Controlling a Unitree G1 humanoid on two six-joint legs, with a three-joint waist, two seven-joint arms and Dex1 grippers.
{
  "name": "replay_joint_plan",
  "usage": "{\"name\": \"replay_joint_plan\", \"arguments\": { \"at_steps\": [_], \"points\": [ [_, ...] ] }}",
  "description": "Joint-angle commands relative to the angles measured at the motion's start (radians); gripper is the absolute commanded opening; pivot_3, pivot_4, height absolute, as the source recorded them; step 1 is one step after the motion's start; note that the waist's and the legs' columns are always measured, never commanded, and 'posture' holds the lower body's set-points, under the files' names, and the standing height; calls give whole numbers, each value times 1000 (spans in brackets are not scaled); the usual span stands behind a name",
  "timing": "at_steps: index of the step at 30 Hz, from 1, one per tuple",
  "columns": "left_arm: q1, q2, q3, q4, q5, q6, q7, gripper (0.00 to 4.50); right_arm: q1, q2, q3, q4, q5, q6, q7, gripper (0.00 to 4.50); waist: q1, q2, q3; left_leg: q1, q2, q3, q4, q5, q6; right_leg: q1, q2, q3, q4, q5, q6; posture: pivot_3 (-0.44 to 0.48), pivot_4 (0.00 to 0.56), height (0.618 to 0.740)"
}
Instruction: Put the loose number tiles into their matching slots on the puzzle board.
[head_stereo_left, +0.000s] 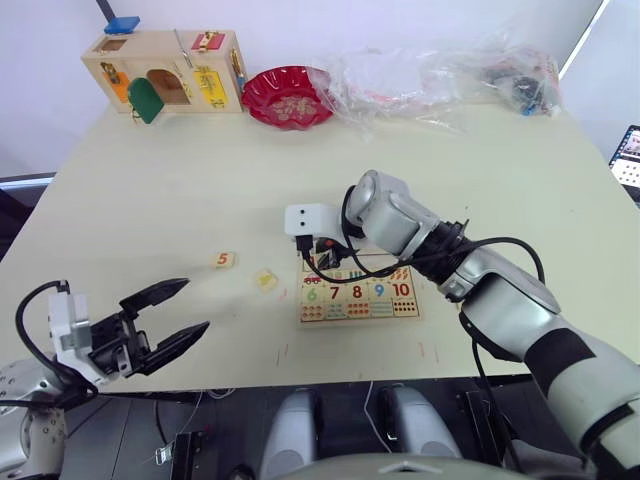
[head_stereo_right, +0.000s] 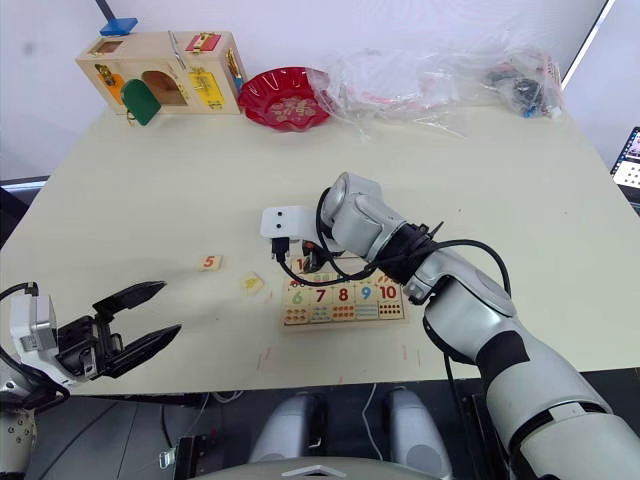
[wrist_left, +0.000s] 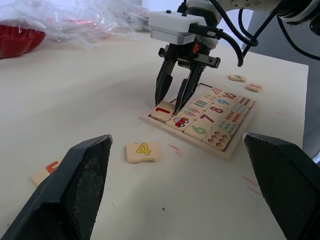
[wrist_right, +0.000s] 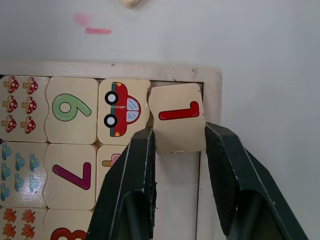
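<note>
The puzzle board (wrist_right: 100, 70) lies near the table's front edge, with tiles 6 to 10 and picture squares seated in it. My right gripper (wrist_right: 178, 132) is shut on the red number 1 tile (wrist_left: 161, 112). It holds the tile slightly tilted at the board's corner slot, next to the car picture. The rest of that row of slots (wrist_right: 182, 185) is bare. Left of the board lie the yellow 4 tile (head_stereo_left: 265, 280) and the orange 5 tile (head_stereo_left: 224, 259). Two more loose tiles (wrist_left: 238, 77) rest beyond the board. My left gripper (head_stereo_left: 160, 325) hovers open at the front left.
A wooden latch box (head_stereo_left: 165, 70), a red bowl (head_stereo_left: 288, 97) and crumpled plastic bags (head_stereo_left: 440, 75) line the far edge of the table. The table's front edge runs just below the board.
</note>
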Motion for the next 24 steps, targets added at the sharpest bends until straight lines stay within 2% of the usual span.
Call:
{"name": "replay_joint_plan", "arguments": {
  "at_steps": [1, 24],
  "points": [
    [10, 13, 18, -10, -2, -1, -3, 4500, -20, 6, -21, -25, -3, -8, 5, 1005, 0, 0, 0, 0, 0, 0, 0, 0, 0, 0, 0, 0, 0, 0, 0, 0, 150, 740],
    [31, 15, 31, -7, 0, -11, 1, 4500, -23, 17, -34, -9, 0, -25, -10, 1005, 0, 0, 0, 0, 0, 0, 0, 0, 0, 0, 0, 0, 0, 0, 0, 0, 150, 740]
  ]
}}
